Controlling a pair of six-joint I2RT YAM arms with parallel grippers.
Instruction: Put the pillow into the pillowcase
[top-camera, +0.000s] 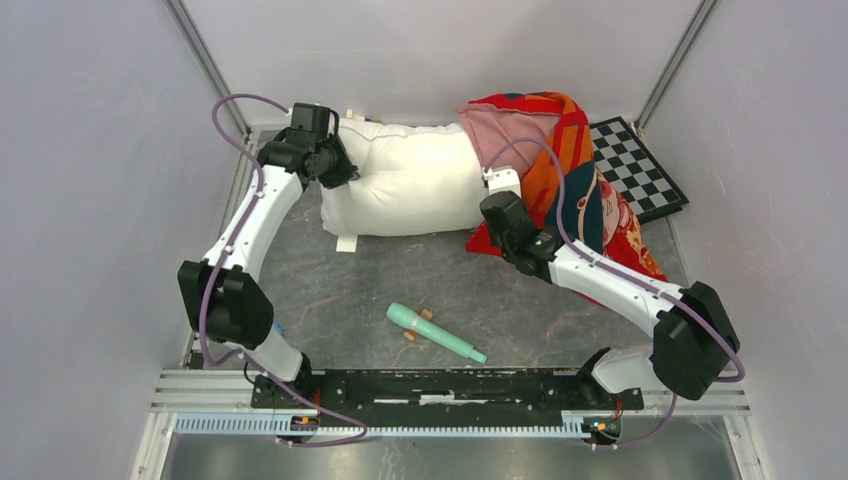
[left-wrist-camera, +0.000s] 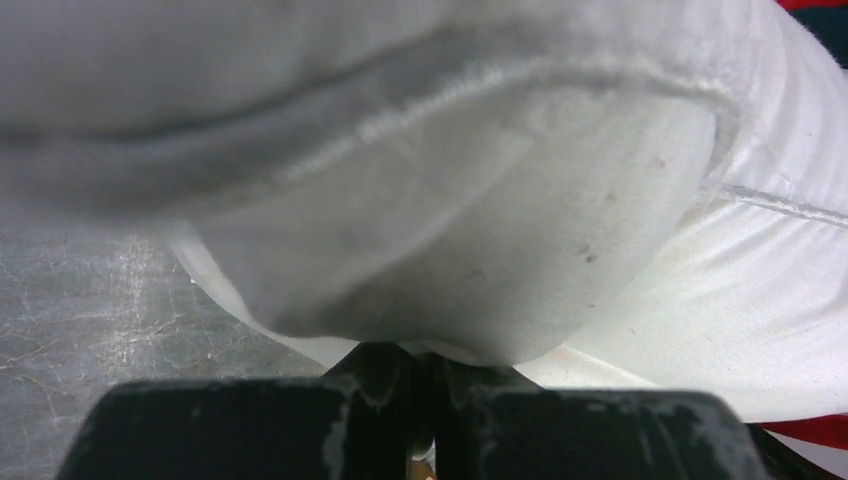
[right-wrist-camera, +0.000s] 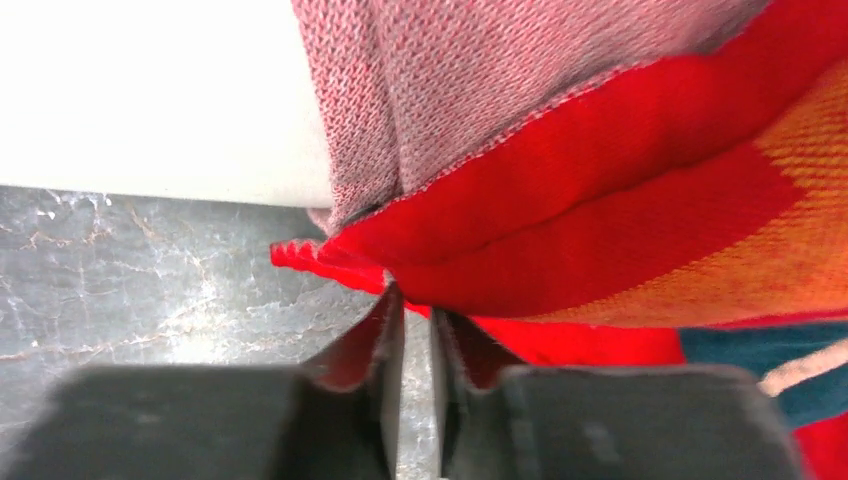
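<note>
Pillow (top-camera: 410, 185), right end just inside pillowcase (top-camera: 560, 130), at back of table (top-camera: 350, 290).
On the pillow's left corner the left gripper (top-camera: 345, 170) is clamped; the right gripper (top-camera: 497, 190) has jaws nearly together at the red hem, grip not clear.

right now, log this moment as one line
left gripper: shut on pillow corner | right gripper: pinching pillowcase edge | pillow: one end inside pillowcase, rest out

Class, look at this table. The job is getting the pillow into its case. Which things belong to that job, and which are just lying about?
Belong to the job:
pillow
pillowcase

Just lying about:
checkerboard
green tool
orange bits beside the tool
</note>
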